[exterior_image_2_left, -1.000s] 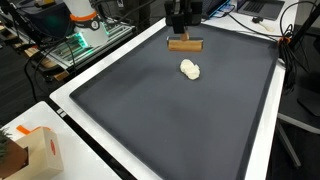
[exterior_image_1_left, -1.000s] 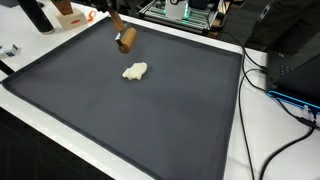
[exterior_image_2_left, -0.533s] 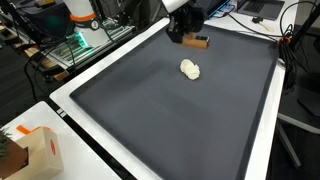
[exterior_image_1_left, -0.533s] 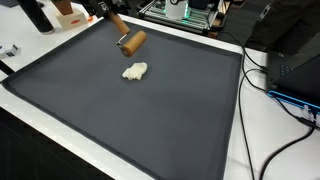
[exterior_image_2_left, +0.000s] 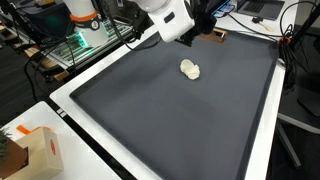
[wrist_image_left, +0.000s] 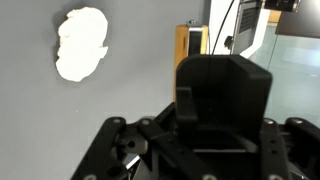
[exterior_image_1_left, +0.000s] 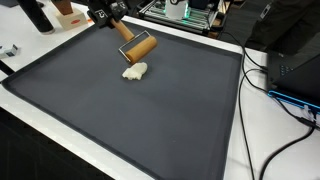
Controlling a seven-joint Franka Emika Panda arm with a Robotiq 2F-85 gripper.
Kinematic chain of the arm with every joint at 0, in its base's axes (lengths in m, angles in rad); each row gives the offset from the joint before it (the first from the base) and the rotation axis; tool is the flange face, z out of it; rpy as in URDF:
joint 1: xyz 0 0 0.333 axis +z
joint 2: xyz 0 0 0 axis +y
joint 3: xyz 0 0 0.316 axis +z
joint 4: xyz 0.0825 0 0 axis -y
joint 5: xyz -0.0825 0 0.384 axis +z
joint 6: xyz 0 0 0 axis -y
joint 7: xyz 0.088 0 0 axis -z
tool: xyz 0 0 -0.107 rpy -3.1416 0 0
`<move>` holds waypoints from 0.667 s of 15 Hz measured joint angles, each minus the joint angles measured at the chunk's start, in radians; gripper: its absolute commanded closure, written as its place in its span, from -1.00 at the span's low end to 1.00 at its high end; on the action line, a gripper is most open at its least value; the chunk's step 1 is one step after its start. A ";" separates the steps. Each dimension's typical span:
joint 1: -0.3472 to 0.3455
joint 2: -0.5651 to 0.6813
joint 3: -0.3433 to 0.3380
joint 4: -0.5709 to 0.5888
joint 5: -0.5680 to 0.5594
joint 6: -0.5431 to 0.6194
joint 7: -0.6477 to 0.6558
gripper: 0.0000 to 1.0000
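Since a second ago the wooden roller [exterior_image_1_left: 140, 47] has swung round and shifted across the far end of the mat [exterior_image_1_left: 70, 105]. Its barrel now lies slantwise, and more of the white arm [exterior_image_2_left: 165, 18] has come into an exterior view. Gripper [exterior_image_1_left: 112, 17]: black, blocky, fingers drawn in on the roller's thin handle stem, barrel sticking out beyond them. Wrist view gives the lump and the gripper's squared black housing with a strip of tan barrel past it; fingertips hidden there. Roller: short smooth cylinder, light brown wood. Whether it touches the mat cannot be told. Dough lump [exterior_image_1_left: 134, 71]: off-white, matte, irregular, knobbly outline, somewhat flattened. It lies on the mat just beside the barrel, on the side toward the mat's middle, and has not moved. Mat: dark grey, dull, even surface, rectangular, raised rim all round. It rests on a smooth white table [exterior_image_1_left: 252, 130]. Black cables [exterior_image_1_left: 288, 97] trail over the table past the mat's edge. A small carton [exterior_image_2_left: 38, 150] stands at a table corner, well apart from the roller and lump.
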 measured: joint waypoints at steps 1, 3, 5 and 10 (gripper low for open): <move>0.000 0.009 0.000 0.000 0.021 0.000 -0.006 0.62; 0.002 0.024 0.000 -0.001 0.046 0.001 -0.017 0.62; 0.005 0.037 0.000 -0.002 0.064 0.002 -0.030 0.62; 0.013 0.069 0.000 -0.003 0.079 0.015 -0.049 0.62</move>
